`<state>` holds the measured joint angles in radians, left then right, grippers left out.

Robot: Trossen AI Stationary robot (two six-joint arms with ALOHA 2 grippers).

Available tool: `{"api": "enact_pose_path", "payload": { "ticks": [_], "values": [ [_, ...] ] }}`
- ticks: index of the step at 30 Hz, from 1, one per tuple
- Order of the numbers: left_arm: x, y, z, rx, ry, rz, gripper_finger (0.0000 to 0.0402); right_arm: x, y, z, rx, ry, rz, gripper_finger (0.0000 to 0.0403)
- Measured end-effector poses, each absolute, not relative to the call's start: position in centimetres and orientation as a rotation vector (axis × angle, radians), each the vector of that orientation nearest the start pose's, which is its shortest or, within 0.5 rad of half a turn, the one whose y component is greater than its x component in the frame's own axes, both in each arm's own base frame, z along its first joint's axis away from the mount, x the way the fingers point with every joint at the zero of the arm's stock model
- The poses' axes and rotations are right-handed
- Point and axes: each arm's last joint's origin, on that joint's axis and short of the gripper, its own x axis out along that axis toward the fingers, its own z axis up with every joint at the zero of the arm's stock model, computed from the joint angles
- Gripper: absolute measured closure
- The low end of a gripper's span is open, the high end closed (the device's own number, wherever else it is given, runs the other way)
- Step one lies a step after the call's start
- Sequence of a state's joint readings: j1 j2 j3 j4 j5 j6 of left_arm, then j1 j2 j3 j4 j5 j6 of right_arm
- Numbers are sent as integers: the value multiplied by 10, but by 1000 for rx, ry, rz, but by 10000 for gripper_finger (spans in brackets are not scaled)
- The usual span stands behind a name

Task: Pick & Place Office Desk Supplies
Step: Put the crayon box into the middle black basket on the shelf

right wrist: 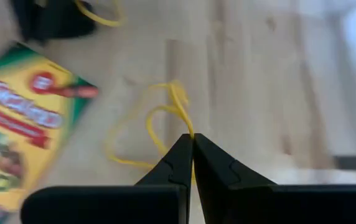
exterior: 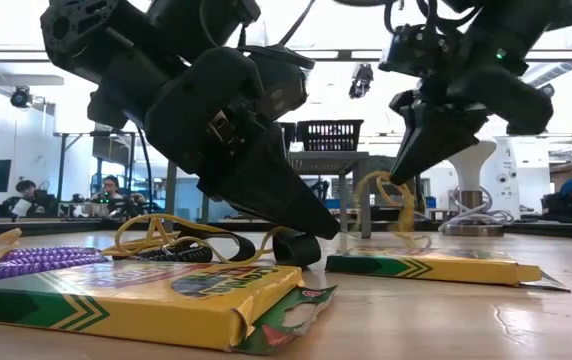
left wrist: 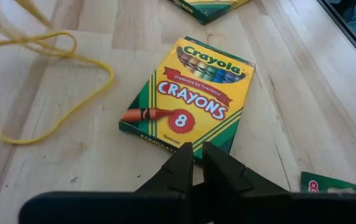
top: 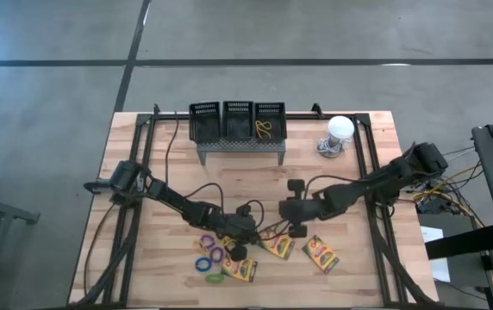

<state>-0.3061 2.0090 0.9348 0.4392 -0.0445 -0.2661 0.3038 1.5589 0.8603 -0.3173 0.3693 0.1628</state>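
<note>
Three yellow-and-green crayon boxes lie flat near the table's near edge point(top: 277, 246), point(top: 321, 254), point(top: 240, 270). Purple point(top: 211, 248), blue point(top: 203, 265) and green point(top: 215, 278) loops lie left of them. Three black mesh bins point(top: 238, 120) sit on a grey stand at the far side, and the right one holds a yellow loop point(top: 264, 130). My right gripper point(right wrist: 192, 138) is shut on a yellow elastic loop point(right wrist: 165, 118) beside the middle box point(right wrist: 22, 124). My left gripper point(left wrist: 196, 155) is slightly open, its tips low at the near edge of that box point(left wrist: 190, 93). More yellow band point(left wrist: 41, 81) lies beside it. My right gripper pinches the yellow loop's upper strand point(right wrist: 187, 127) between its two fingertips, coming from above and pointing down. The loop point(exterior: 381, 200) hangs slack below the fingers, with its lower part on the table by the crayon box point(exterior: 436, 266). My left gripper's tips are down at table height by the crayon box's edge point(left wrist: 165, 144); whether they touch it or the band, I cannot tell.
A white round-topped object point(top: 340, 129) stands at the far right beside the stand. Black cables run along the table's sides and between the arms. Bare wood lies between the stand and the grippers point(top: 229, 176). People sit in the room behind point(exterior: 106, 190).
</note>
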Motion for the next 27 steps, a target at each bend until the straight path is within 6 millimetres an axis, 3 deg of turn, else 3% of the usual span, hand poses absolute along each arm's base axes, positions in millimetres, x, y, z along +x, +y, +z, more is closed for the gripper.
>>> {"api": "enact_pose_path", "payload": {
  "ticks": [5,11,14,17,20,27],
  "values": [
    [362,-113,98,-144,658,-167,360,286,79,174,-120,919,-104,358],
    [362,-113,98,-144,658,-166,360,285,74,184,-64,832,-271,288],
    [362,-113,98,-144,659,-166,360,283,78,190,-42,843,-159,257],
    [362,-113,98,-144,657,-166,360,278,89,189,-33,904,134,231],
    [364,-112,100,-175,637,-133,360,267,104,175,-65,969,408,214],
    [374,-112,111,-218,591,-121,360,261,130,148,-184,993,356,208]
  ]
}}
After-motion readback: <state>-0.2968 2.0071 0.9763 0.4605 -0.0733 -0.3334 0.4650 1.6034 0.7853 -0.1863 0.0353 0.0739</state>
